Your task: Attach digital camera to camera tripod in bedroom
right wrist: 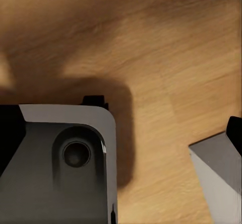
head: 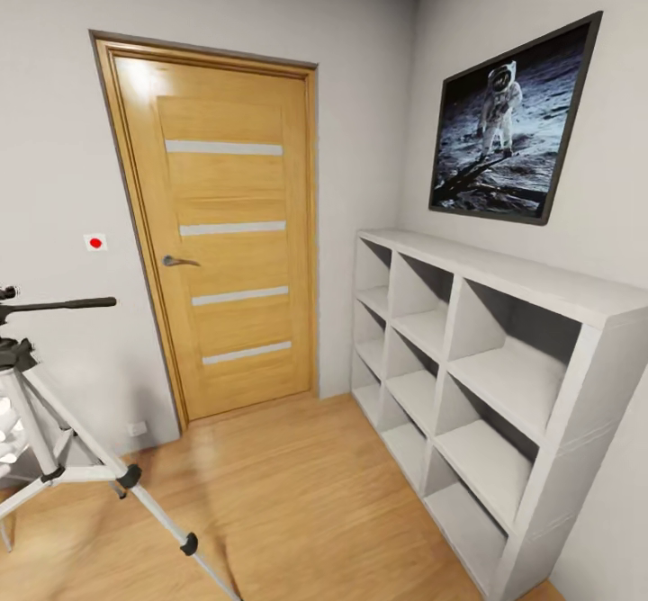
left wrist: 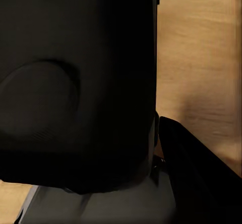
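While the robot stands on the wooden floor (head: 297, 493) of the bedroom, both wrist views look down past dark and grey parts of its own body onto bare boards, and both show black fingertips: the right pincer is wide open and empty, but I cannot tell whether the left holds anything.

Nearest in the head view, at the left edge, stands the tripod (head: 54, 439): pale metal legs with black joints, splayed on the floor, and a black head with a long handle (head: 63, 304) pointing toward the door. It looks light and stiff but easy to tip, so any push should go down onto the head, not sideways on the handle or legs.

Further off are the white shelf unit (head: 486, 376) along the right wall and the wooden door (head: 225, 250). I cannot tell whether the black body filling most of the left wrist view is the robot's own or a camera; being small and smooth, a camera is best gripped across its body, clear of the lens.
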